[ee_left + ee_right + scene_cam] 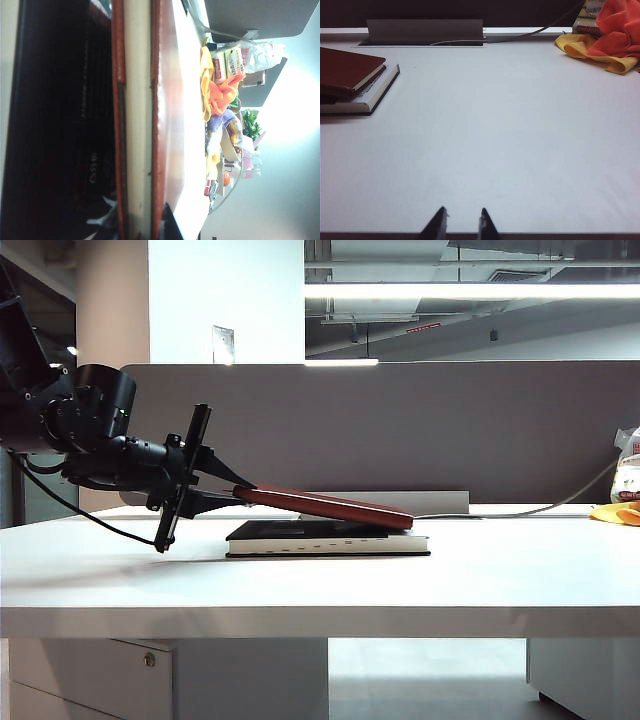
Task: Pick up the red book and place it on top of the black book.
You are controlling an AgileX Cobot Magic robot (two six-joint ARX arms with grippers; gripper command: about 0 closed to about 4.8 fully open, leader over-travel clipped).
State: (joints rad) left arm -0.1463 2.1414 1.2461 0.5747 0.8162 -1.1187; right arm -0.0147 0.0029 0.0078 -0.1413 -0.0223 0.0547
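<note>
Right gripper [462, 222] slightly apart over table; left gripper [240, 492] clamps red book [330, 507].

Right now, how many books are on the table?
2. The black book lies flat on the table; the red book sits tilted on it, far edge resting, near edge held up in the left gripper. None seem hidden.

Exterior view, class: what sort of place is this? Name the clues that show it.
Probably an open-plan office or lab: a white desk backed by a grey partition screen, a lockable drawer unit beneath, and exposed ceiling ducts with strip lighting.
</note>
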